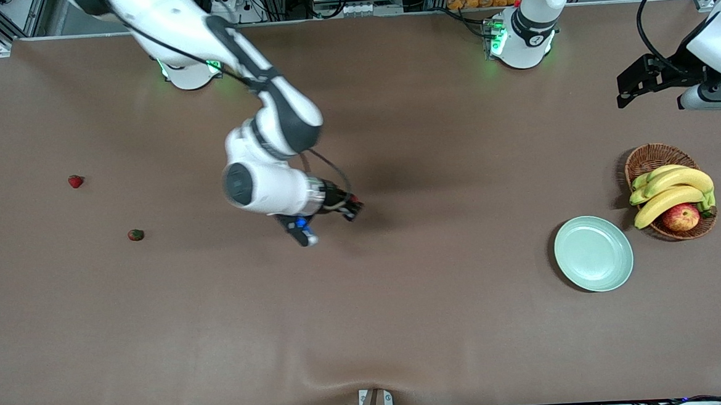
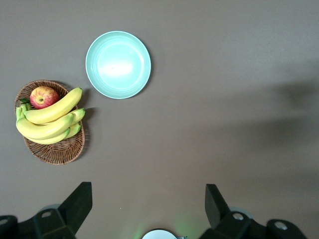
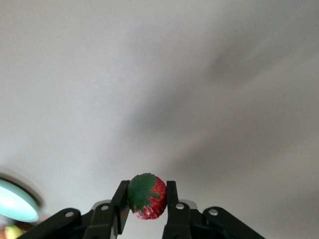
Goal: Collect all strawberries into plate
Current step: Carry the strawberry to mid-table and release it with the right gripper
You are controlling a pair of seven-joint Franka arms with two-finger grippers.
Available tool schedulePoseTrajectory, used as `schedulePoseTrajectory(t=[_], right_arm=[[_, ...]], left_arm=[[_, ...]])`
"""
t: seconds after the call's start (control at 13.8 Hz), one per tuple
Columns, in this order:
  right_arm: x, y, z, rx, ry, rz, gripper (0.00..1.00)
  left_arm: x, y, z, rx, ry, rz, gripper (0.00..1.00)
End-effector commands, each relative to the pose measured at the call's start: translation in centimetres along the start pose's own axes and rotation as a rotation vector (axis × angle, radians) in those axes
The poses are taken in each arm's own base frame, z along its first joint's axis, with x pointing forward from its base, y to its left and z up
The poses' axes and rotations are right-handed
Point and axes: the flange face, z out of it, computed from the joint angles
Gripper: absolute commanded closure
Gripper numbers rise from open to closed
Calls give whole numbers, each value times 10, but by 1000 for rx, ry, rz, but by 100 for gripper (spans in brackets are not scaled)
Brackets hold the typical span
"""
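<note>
- Front view: the right gripper hangs over the bare middle of the brown table, jaws clamped on a strawberry that shows only as a speck of red at the fingertips.
- Two more strawberries lie toward the right arm's end of the table: one strawberry farther from the front camera, the other strawberry nearer to it, the two well apart.
- The mint-green plate sits toward the left arm's end, just beside a wicker basket holding bananas and an apple. No berry lies on the plate.
- The left gripper waits up in the air above the basket's end of the table.
- Left wrist view: the left gripper's black fingers stand wide apart, holding nothing; below are the plate, the basket, the bananas and the apple.
- Right wrist view: the held strawberry, green top showing, is pinched between the two black fingers; the plate's rim shows at the edge.
</note>
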Motion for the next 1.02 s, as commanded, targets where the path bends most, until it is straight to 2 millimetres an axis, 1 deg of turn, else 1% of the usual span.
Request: schedulePoseTrajectory(t=[0.0,0.15,0.22,0.44,0.51,0.58,0.65,0.73,0.8,0.94], right_arm=[[-32,-23,67,112,20,126,100],[-56,-30,108,135,10,160,100],[-66,-30,122,135,8,162,100],[-80,-22,142,119,17,136,100],[-75,-17,150,106,24,136,100],[-73,-14,157,98,28,138,76],[-72,-13,159,95,29,140,34],[-73,-15,156,98,27,142,0],[-75,-18,150,107,28,137,0],[-76,-31,123,126,22,132,0]], left_arm=[[-1,0,-4,-6,13,21,0],[-1,0,-4,-6,13,21,0],[0,0,-4,-6,11,21,0],[0,-1,-4,-8,13,19,0],[0,-1,-4,-8,13,19,0],[0,0,-4,-7,16,21,0],[0,0,-4,-7,17,21,0],[0,0,-3,-6,16,21,0],[0,0,-4,-7,17,21,0],[0,-1,-4,-7,17,19,0]])
